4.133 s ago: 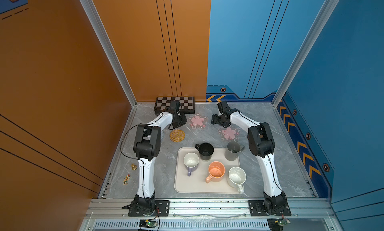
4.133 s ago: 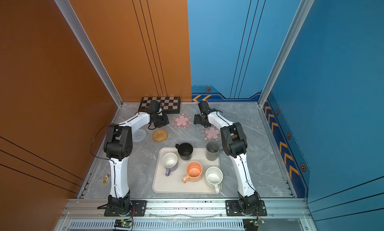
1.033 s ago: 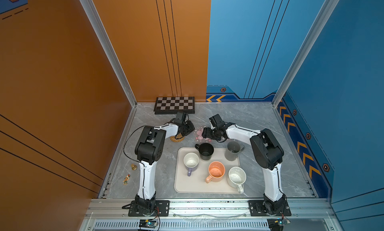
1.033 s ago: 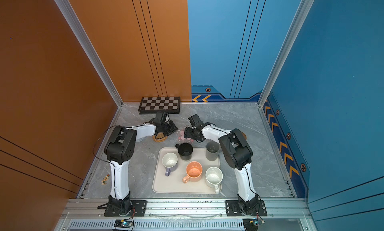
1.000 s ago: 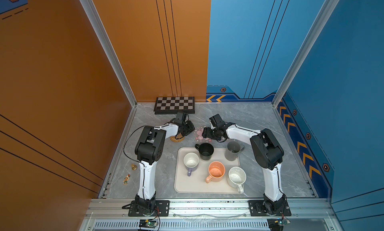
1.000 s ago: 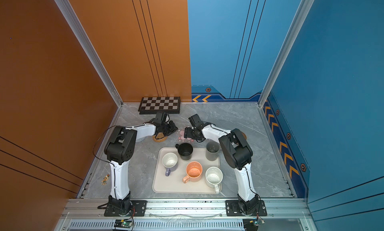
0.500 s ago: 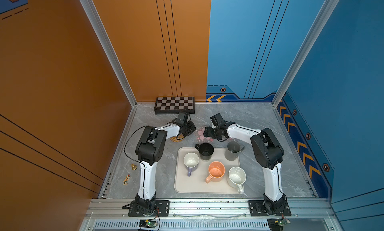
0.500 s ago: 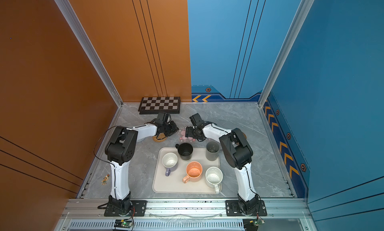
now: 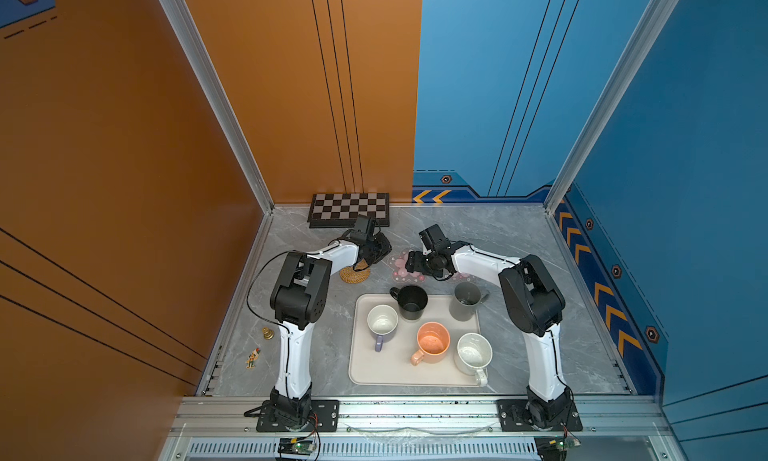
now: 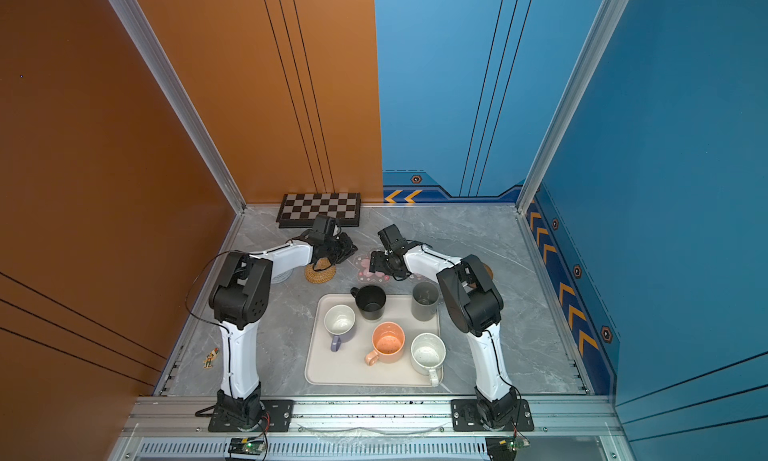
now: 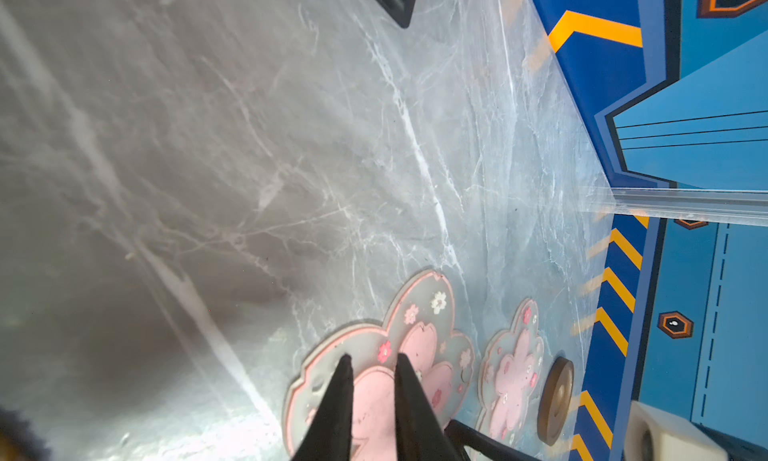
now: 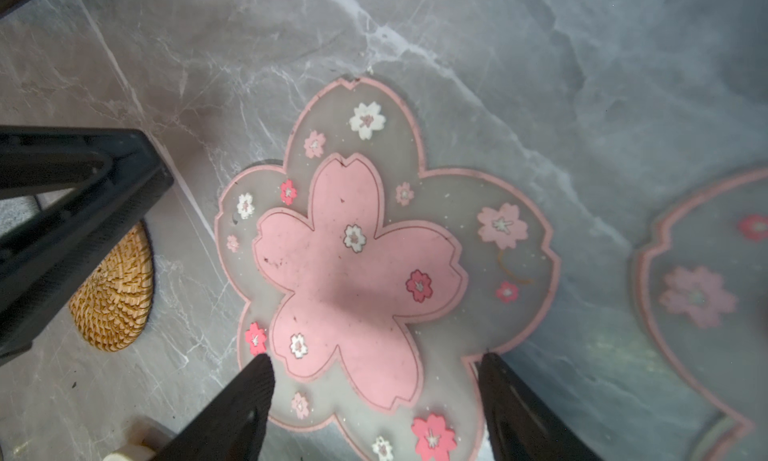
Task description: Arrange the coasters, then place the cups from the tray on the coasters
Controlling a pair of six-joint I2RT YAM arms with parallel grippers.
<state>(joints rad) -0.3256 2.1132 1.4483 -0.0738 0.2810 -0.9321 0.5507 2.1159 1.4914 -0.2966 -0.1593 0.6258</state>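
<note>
"The pink flower coaster [image 12: 357, 263], where does it lie?"

"Flat on the grey marble table [image 9: 519, 238], just behind the tray [image 9: 399, 369], between the left gripper [image 11: 371, 356] and the right gripper [image 12: 376, 365]."

"How stands the right gripper?"

"Its jaws are spread wide and hold nothing. The fingertips sit over the coaster's near petals, one at each side. Whether they touch it cannot be told."

"And the left gripper?"

"Its jaws are parted by a narrow gap with nothing between them, the tips over the same coaster's edge."

"Where are the other coasters?"

"The rattan coaster [image 9: 354, 274] lies just to the left, partly under the left arm [image 9: 332, 253]. The second pink flower coaster [image 11: 513, 371] lies just to the right, with the dark-brown wooden coaster [image 11: 556, 400] beyond it. In both top views the right arm [image 9: 478, 257] hides most of these two. The pale-blue coaster [image 10: 284, 277] shows beside the left arm's elbow."

"And the cups?"

"All five stand upright on the tray. The black cup [image 9: 411, 303] and grey cup [image 9: 465, 300] are at the back and the lavender cup [image 9: 382, 319] is at the left. The orange cup [image 9: 433, 341] and white speckled cup [image 9: 473, 353] are at the front."
</note>
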